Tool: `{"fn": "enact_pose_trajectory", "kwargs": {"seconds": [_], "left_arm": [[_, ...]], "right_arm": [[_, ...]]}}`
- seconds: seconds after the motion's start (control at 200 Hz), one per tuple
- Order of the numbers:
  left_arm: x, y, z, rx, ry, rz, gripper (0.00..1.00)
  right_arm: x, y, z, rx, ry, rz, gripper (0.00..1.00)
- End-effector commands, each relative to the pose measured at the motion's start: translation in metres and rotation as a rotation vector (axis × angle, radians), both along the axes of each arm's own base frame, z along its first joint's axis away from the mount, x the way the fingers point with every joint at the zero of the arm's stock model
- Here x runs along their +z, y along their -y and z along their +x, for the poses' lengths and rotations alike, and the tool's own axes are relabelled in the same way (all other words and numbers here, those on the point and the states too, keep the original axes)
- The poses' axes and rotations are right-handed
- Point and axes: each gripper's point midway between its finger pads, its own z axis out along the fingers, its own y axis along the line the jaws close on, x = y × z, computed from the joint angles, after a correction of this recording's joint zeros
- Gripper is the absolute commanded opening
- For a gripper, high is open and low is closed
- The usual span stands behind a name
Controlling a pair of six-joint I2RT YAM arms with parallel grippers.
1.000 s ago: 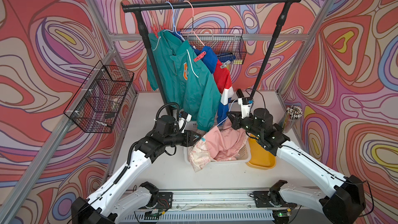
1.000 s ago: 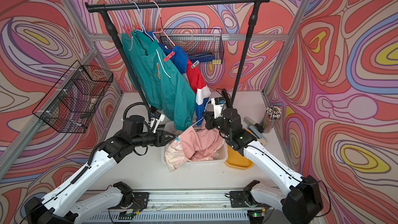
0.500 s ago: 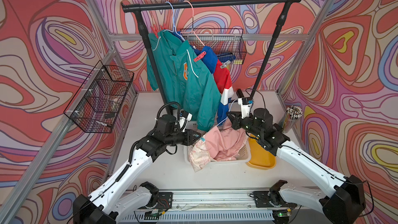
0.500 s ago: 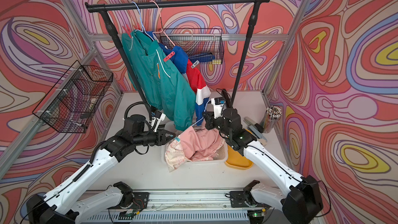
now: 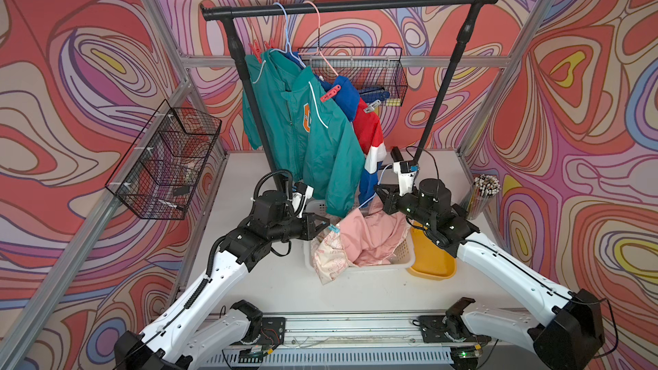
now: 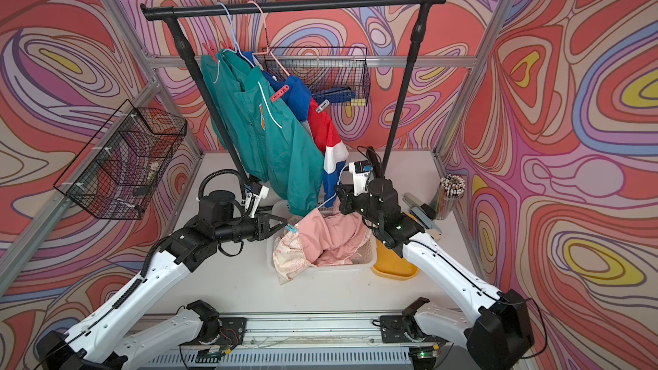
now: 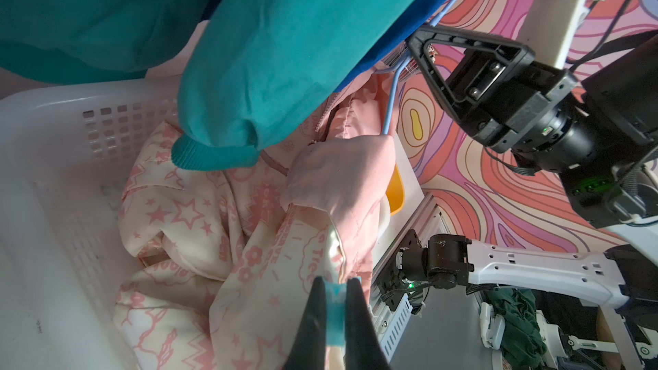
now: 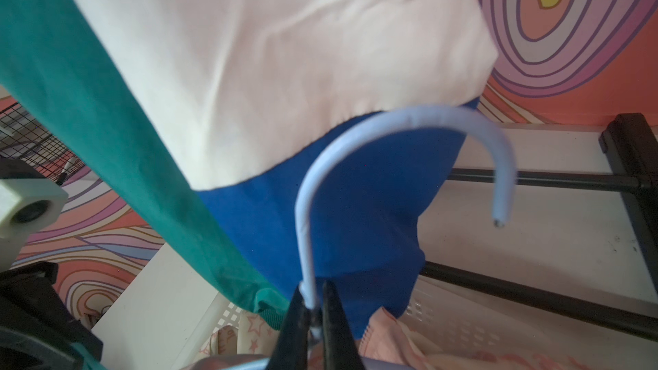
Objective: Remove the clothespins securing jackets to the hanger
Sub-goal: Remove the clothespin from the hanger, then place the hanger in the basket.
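Left wrist: teal jacket [image 7: 270,65] overhangs pink jacket [image 7: 199,229], basket [image 7: 53,137].

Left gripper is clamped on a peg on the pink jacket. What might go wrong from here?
Pulling with the left gripper shut on the teal-blue plastic clothespin may drag the pale pink printed jacket out of the white plastic basket, whose rim it overhangs. The right gripper pinches the thin light-blue wire hanger only at the neck of its hook; it may twist or slip.

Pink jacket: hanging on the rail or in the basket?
In the white basket: the pink jacket lies crumpled inside it, part spilling over the rim; the teal jacket and blue-red jacket hang from the rail.
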Motion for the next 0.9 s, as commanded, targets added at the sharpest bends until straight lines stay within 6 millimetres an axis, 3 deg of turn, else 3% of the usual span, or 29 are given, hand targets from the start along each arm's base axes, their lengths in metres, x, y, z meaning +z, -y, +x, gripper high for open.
{"fn": "enact_pose_trajectory", "kwargs": {"seconds": [0.0,0.185,0.431,0.656,0.771,0.896], "left_arm": [[0.018,-0.015,0.003,0.069,0.037,0.035,0.0],[0.04,-0.03,-0.002,0.102,0.117,0.087,0.0],[0.036,-0.03,-0.003,0.104,0.104,0.087,0.0],[0.041,-0.025,0.0,0.086,0.114,0.072,0.0],[0.046,-0.021,0.001,0.067,0.117,0.067,0.0],[0.048,-0.017,0.002,0.039,0.115,0.073,0.0]], "right_arm": [[-0.015,-0.011,0.0,0.021,-0.094,0.029,0.0],[-0.022,-0.021,0.016,0.02,-0.119,0.033,0.0],[-0.033,-0.033,0.035,0.013,-0.15,0.041,0.0],[-0.011,-0.024,0.025,0.008,-0.113,0.011,0.52],[0.002,-0.014,0.012,0.007,-0.099,-0.017,0.64],[0.007,-0.006,-0.003,0.014,-0.1,-0.054,0.67]]}}
